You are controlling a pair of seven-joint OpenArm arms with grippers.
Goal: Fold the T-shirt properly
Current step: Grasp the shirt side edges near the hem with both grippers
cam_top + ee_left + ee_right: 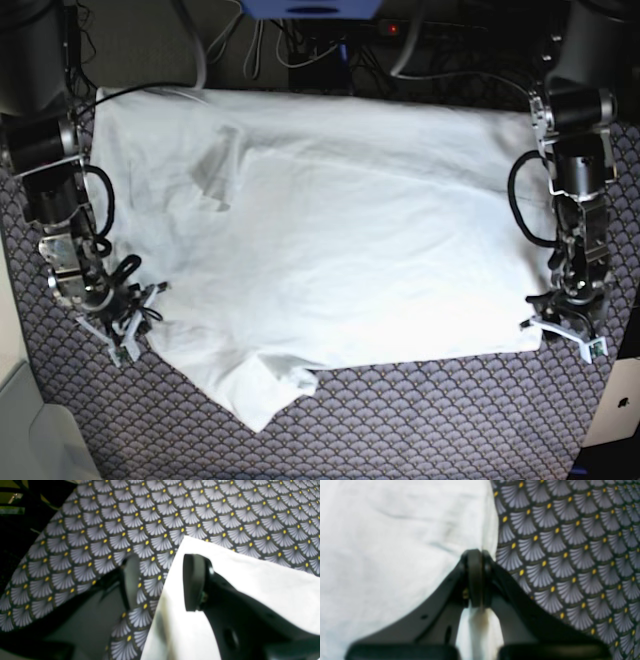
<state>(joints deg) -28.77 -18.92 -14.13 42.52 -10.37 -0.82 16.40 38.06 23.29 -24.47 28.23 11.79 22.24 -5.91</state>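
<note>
While the thin, limp white T-shirt [320,230] lay spread over the patterned tablecloth [420,430], the right gripper [475,578] pinched its left edge and the left gripper [160,582] stood parted astride its near right corner, only the right one having a hold.

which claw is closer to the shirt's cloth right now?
Right. The right claw is shut on the edge of the large plain white thin-cloth T-shirt. The left claw stands open at the shirt's corner, one finger over the cloth, nothing pinched.
</note>
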